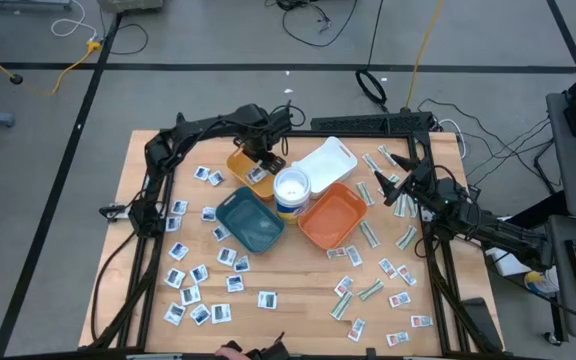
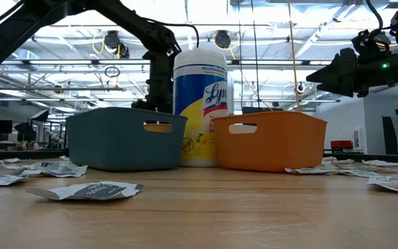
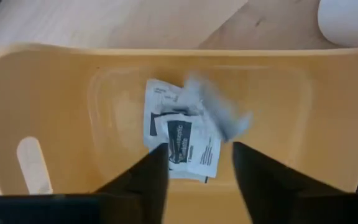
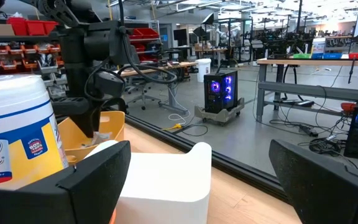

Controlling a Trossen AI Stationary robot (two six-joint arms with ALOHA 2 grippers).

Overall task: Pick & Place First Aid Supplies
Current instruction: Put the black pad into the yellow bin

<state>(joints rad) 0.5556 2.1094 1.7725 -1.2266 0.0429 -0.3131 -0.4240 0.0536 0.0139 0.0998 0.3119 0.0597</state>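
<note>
Left gripper (image 3: 194, 165) is positioned over the yellow tray (image 3: 55, 112), fingers parted, nothing pinched between them. Directly below, white packets with dark marks (image 3: 182, 143) are seen lying on the tray floor; one blurred packet (image 3: 219, 112) is seen above them, possibly in mid-air, though this cannot be told for certain from the left wrist view. In the high view the same gripper (image 1: 265, 157) is placed at the yellow tray (image 1: 236, 165), just beside the white round tub (image 1: 291, 187).

Right gripper (image 4: 197, 171) is held spread wide and empty, raised at the right side of the table, pointed toward the white tray (image 4: 166, 180) and the tub (image 4: 17, 130). From above it (image 1: 400, 188) is seen just right of the orange tray (image 1: 330, 217).

Trays are clustered mid-table: teal tray (image 1: 250, 220) left of the tub, orange one right, white tray (image 1: 326, 160) behind. In the low view the teal tray (image 2: 123, 138), the tub (image 2: 200, 104) and the orange tray (image 2: 271, 142) are lined up side by side.

Remaining first aid supplies are scattered on the wooden table (image 1: 298, 290): white square packets (image 1: 196, 290) mostly on the left half, narrow green-white strips (image 1: 370, 290) and red-marked packets (image 1: 400, 300) on the right half.
</note>
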